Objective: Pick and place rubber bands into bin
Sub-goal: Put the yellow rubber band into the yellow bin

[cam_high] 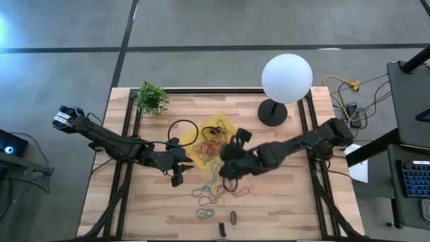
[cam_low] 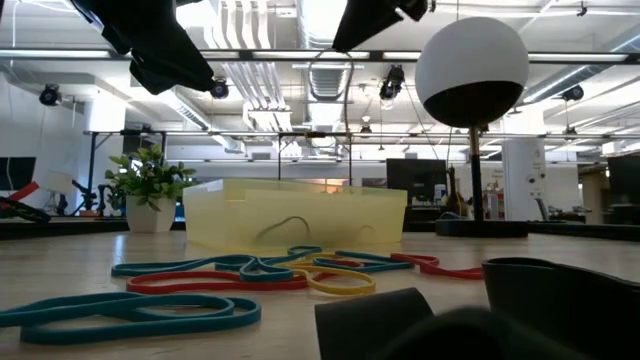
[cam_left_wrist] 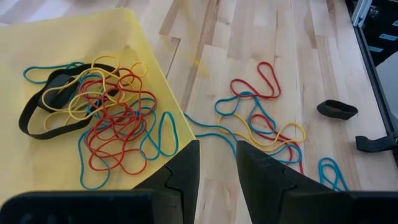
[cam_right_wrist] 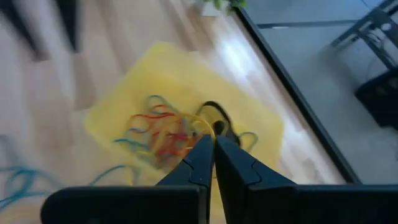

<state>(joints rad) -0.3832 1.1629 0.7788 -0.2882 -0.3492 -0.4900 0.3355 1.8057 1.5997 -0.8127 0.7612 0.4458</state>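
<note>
The right gripper [cam_right_wrist: 214,146], pressed together and pinching a thin yellow rubber band, is moving toward the shallow translucent yellow plastic bin [cam_right_wrist: 261,127]; the loose coloured rubber bands [cam_high: 213,191] are lying nearer on the table.

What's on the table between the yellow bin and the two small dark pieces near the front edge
A loose scatter of rubber bands lies on the wood between the bin and the dark pieces, clearest in the high view.

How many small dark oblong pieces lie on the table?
2. One dark piece lies just past the loose rubber bands; the other piece lies beside it, nearer the table edge. More may be hidden.
</note>
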